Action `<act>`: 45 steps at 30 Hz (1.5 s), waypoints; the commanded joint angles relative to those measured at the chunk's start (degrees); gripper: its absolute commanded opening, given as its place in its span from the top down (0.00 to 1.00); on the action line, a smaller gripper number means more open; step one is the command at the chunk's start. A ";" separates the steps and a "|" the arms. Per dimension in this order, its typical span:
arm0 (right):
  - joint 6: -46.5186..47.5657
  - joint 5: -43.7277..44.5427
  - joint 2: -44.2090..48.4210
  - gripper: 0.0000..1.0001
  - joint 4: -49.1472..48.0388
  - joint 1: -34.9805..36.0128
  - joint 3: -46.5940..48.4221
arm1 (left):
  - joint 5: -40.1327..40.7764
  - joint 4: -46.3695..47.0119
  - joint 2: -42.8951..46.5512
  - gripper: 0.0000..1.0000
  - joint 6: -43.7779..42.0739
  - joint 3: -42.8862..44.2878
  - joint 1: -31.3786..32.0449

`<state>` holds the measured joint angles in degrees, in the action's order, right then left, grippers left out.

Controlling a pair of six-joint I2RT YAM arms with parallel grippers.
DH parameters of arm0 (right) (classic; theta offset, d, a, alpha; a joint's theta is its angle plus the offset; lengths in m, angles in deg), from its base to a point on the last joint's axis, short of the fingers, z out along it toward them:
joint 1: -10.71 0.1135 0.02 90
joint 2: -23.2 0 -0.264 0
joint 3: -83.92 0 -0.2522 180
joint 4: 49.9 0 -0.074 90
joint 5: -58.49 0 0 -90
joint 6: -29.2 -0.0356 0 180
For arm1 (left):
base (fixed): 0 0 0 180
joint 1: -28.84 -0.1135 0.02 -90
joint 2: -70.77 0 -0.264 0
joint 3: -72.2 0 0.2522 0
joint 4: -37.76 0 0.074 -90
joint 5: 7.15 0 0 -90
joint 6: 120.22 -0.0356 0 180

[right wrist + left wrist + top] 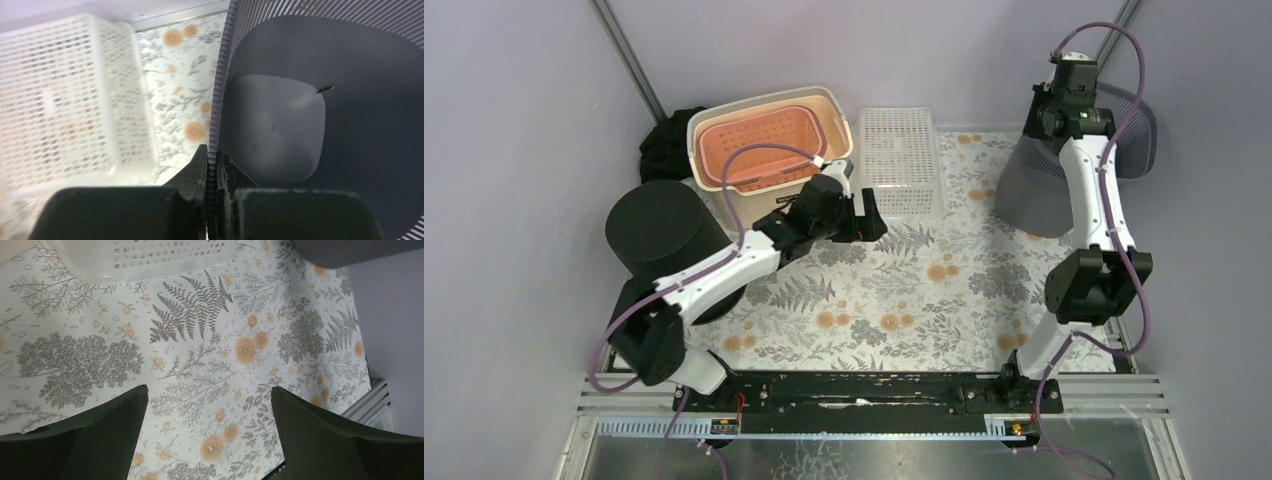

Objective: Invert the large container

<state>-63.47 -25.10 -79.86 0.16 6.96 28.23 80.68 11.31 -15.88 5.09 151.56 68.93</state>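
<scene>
The large container (1036, 190) is a dark grey ribbed bin at the far right of the floral mat, tipped and raised on one side. In the right wrist view I look into its smooth inside (310, 125). My right gripper (214, 156) is shut on its ribbed rim, one finger outside and one inside; in the top view it (1076, 118) sits over the bin's upper edge. My left gripper (870, 215) is open and empty above the middle of the mat, and only the mat shows between its fingers (209, 390).
A white perforated basket (902, 160) stands at the back centre, just left of the bin (65, 100). A beige basket holding an orange one (764, 140), a black cylinder (659, 235) and a black cloth (664, 145) stand at the left. Walls close in on both sides.
</scene>
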 commanded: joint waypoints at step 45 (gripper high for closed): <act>-88.75 -54.25 44.92 1.00 -94.35 8.79 -75.00 | 23.79 -12.43 52.36 0.00 16.28 -18.43 0.15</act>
<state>-145.57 -80.48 -34.97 -77.50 10.66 -46.87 100.17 -4.58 36.71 19.91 133.07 68.93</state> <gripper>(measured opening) 0.071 1.001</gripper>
